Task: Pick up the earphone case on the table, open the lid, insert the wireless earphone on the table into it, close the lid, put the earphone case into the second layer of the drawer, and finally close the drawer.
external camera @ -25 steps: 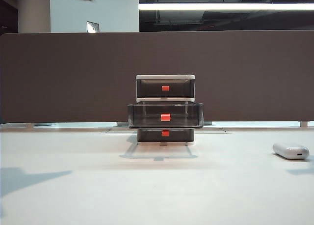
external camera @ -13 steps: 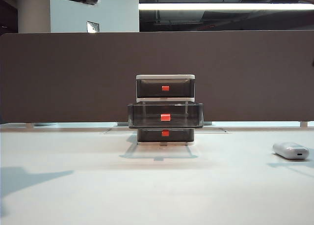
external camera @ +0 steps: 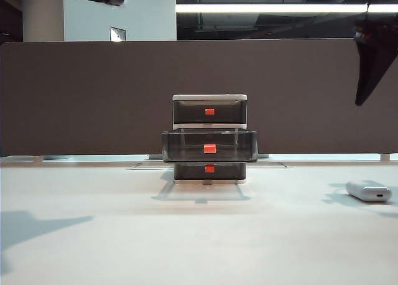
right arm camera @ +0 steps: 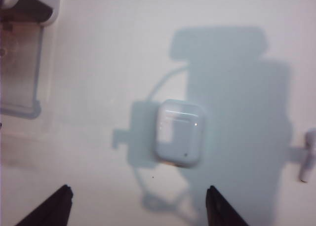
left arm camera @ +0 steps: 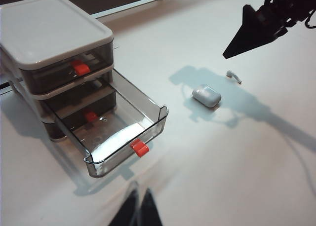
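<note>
**Right wrist view: spread pincer hanging over the earphone case**

Right wrist view looks pretty much straight down at the tabletop (right arm camera: pixel 98 48). The right pincer (right arm camera: pixel 138 206) has its two dark fingertips (right arm camera: pixel 54 206) spread wide apart, nothing between them but air. The earphone case (right arm camera: pixel 178 132) lies flat just ahead of the pincer, roughly in line with the gap between the tips, lid shut as far as I can see, not touched by either one. The wireless earphone (right arm camera: pixel 308 154) sits off beyond one fingertip, close to the case but apart from it, right at the picture's edge. A corner of the pulled-out drawer is on the far side, beyond the other fingertip, a bit blurry.

In the exterior view that right pincer (external camera: pixel 368 70) hangs high above the case (external camera: pixel 369 190), well clear of the tabletop (external camera: pixel 186 247).

The left pincer (left arm camera: pixel 138 210) has its fingers pressed together with nothing in them. It hovers above the tabletop (left arm camera: pixel 222 176), and the drawer (left arm camera: pixel 54 33) stands right in front of it. The second layer of the drawer (left arm camera: pixel 123 132) is pulled out toward this pincer, red tab nearest it; a pale reflection shows inside, otherwise I can't make out any contents. The top and bottom layers are pushed in. From here the case (left arm camera: pixel 206 95) and earphone (left arm camera: pixel 233 76) lie further out and off to the side of the drawer, under the right arm.
</note>
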Available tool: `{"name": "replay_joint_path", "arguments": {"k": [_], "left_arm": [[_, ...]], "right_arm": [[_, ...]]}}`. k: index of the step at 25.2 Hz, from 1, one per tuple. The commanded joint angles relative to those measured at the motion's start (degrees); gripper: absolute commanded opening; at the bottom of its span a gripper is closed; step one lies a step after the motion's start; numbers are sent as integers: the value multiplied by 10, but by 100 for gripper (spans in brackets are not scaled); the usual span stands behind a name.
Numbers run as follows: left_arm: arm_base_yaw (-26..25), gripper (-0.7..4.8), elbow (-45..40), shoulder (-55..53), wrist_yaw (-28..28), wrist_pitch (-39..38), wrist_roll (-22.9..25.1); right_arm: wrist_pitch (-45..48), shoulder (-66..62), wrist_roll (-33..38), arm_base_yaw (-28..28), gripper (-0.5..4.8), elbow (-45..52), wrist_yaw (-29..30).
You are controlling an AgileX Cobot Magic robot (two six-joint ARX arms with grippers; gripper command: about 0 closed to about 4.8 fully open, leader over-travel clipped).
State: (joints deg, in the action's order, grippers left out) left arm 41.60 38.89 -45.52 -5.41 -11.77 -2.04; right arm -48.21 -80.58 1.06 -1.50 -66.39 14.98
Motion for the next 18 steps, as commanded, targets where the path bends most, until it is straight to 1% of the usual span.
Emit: {"name": "replay_joint_path", "arguments": {"k": [1,7,12,18], "left_arm": [[1,-6,6,0,-2,7,-1],[1,-6,6,0,-2,7,-1],[1,-6,6,0,-2,8,-2],[1,-6,6,0,-2,8,-2]], "right_arm": [[-1,-15,0,-12,370,-3,-1],[0,-49,0,-39,370,-3,-48],[-1,-77,-1,-39,370,-7,-50],[-30,-117,-13,-40,370,-47,-52]]}}
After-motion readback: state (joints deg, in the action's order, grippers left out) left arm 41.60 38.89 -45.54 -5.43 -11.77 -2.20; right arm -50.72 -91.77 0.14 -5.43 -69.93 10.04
